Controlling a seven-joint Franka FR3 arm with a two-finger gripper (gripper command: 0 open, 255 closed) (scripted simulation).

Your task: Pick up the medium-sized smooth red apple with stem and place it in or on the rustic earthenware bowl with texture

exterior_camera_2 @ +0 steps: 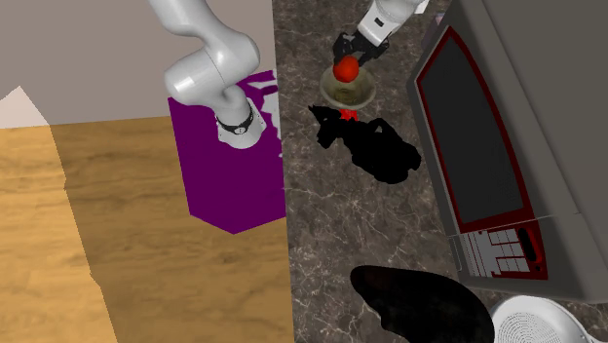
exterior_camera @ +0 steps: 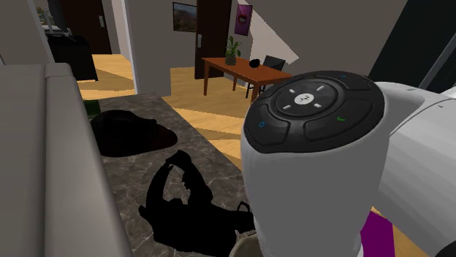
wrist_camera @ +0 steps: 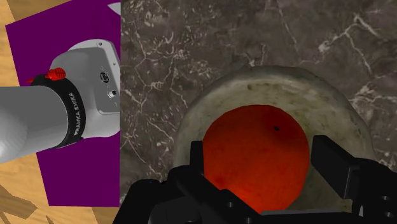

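One red apple (wrist_camera: pixel 254 156) is clasped between the two black fingers of the gripper (wrist_camera: pixel 261 153), jaws about apple-wide. It hangs right over the pale, rough bowl (wrist_camera: pixel 280 79); can't tell if it touches. Apple looks firm, smooth, prob. light & a bit slippery; hold across its widest part, as here. Bowl looks stiff, maybe brittle, so let go low. Dark veined stone counter (exterior_camera_2: pixel 322 244) w/ grey microwave (exterior_camera_2: pixel 507 146) near bowl. Purple stand (exterior_camera_2: pixel 229 185), wood floor (exterior_camera_2: pixel 117 253). Far off: wooden table (exterior_camera: pixel 245 69) w/ plant (exterior_camera: pixel 232 50).

The dark veined stone counter (exterior_camera_2: pixel 341 234) carries the bowl (exterior_camera_2: pixel 363 95) and a microwave (exterior_camera_2: pixel 477 146).
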